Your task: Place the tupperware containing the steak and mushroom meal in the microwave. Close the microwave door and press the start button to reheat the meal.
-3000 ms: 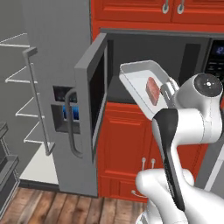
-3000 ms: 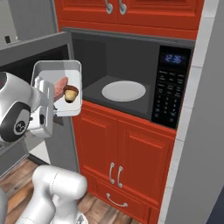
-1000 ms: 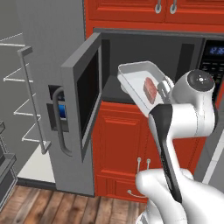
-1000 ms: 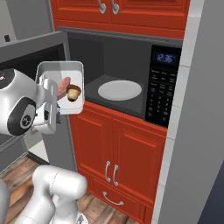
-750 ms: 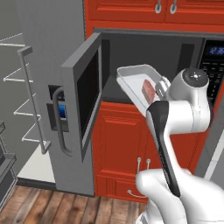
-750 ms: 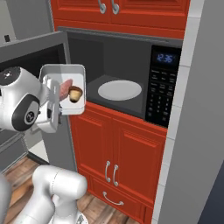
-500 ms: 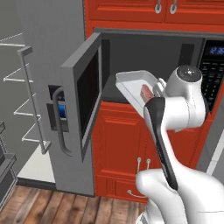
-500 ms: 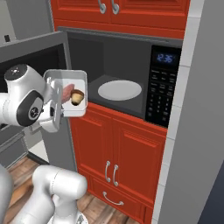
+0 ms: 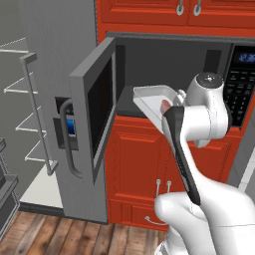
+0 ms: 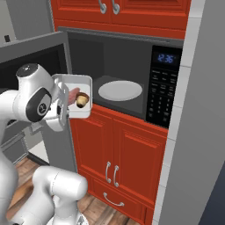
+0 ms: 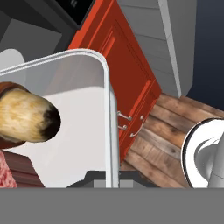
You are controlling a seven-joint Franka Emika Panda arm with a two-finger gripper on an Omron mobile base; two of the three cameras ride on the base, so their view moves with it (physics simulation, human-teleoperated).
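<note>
- While the tupperware (image 10: 75, 102) hangs in the air just outside the microwave (image 9: 169, 89) mouth, at its left front corner, the step in hand is carrying it in onto the white turntable plate (image 10: 120, 90).
- The jaws are nearly together, clamped on the tray's rim as far as the hand view lets me judge; the finger tips themselves are hidden under the tray edge.
- To do it well: keep the tray level so the steak (image 10: 71, 95) and mushroom (image 10: 82, 100) stay put, and lift the far rim clear of the cavity's lower lip before pushing in.
- Steer away from the open microwave door (image 9: 95, 107), which stands close on the left.
- The right base view shows both foods and the plate; the left base view hides only the near right part of the tray behind the arm but shows the door's swing.
</note>
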